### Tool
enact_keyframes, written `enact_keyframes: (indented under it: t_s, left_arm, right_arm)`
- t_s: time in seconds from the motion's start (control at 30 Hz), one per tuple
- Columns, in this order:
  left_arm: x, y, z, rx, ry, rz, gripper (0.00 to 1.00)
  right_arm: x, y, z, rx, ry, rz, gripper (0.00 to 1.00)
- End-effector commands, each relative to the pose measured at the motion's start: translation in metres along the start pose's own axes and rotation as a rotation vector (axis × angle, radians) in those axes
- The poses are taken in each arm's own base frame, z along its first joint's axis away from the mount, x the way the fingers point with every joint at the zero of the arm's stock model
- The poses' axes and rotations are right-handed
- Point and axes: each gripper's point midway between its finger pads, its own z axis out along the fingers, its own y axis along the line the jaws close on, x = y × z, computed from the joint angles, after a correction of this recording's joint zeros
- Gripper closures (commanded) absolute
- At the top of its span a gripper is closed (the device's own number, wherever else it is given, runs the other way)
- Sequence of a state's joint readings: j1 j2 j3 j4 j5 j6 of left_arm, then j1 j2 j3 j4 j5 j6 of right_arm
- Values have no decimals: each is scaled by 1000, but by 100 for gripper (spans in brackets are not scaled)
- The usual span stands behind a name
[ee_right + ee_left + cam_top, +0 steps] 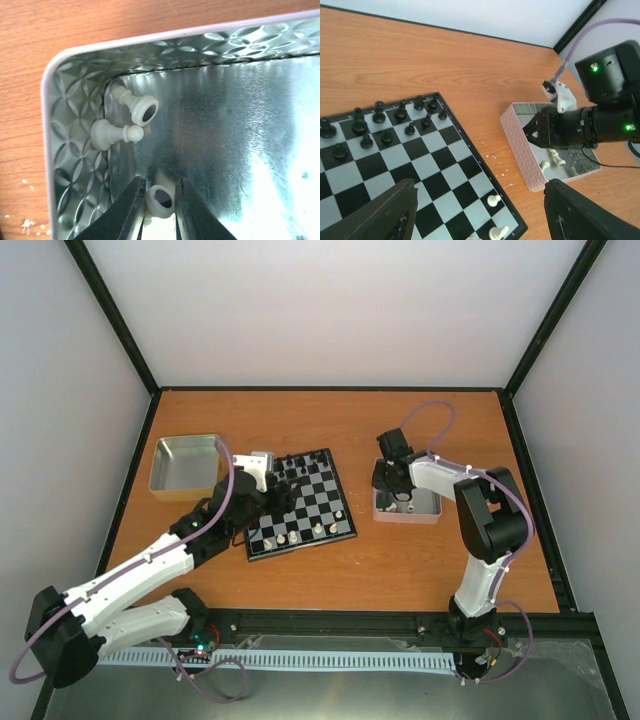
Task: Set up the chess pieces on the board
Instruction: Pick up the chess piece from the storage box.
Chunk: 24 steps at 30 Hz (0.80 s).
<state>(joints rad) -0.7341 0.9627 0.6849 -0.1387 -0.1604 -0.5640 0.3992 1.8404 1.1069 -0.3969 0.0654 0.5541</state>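
The board [300, 502] [435, 165] lies at mid-table, with a few cream chess pieces [493, 200] near its right corner. My left gripper [285, 490] [480, 187] hovers open over the board's left side, holding nothing. My right gripper [392, 490] [535, 131] [160, 181] reaches down into a small silver tray [405, 505] [75, 125]. Its fingers press both sides of a cream chess piece [161, 200] lying with its hollow base towards the camera. Two more cream pieces [135, 105] [107, 134] lie in the tray's corner.
Black chess figures [380, 125] fill the board's far rows. A larger silver tray [185, 465] stands at the back left, beside the left arm. Small white crumbs [495, 157] dot the wood between board and small tray. White walls enclose the table.
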Motion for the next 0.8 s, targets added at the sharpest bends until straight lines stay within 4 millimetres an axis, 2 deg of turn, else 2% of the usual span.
enact_keyframes:
  t_s: [0.0, 0.13, 0.23, 0.33, 0.4, 0.57, 0.67, 0.77]
  left_arm:
    - [3, -17, 5, 108, 17, -16, 28]
    - [10, -36, 6, 226, 40, -38, 26]
    - [10, -54, 6, 328, 50, -71, 20]
    - [9, -71, 7, 422, 63, -108, 13]
    - [10, -81, 10, 472, 75, -118, 11]
    - [19, -85, 25, 489, 120, -140, 15]
    - [27, -80, 32, 463, 144, -162, 16]
    - [37, -62, 39, 375, 153, -203, 19]
  right_arm:
    - [-17, 8, -27, -48, -90, 26, 83]
    - [-23, 14, -55, -112, -148, 74, 82]
    - [-19, 22, -76, -204, -163, 113, 82]
    - [-7, 42, -96, -368, -139, 173, 82]
    - [4, 65, -111, -513, -95, 210, 82]
    - [32, 111, -137, -746, 20, 297, 82]
    - [41, 125, -146, -830, 63, 361, 82]
    - [43, 130, -152, -871, 83, 422, 82]
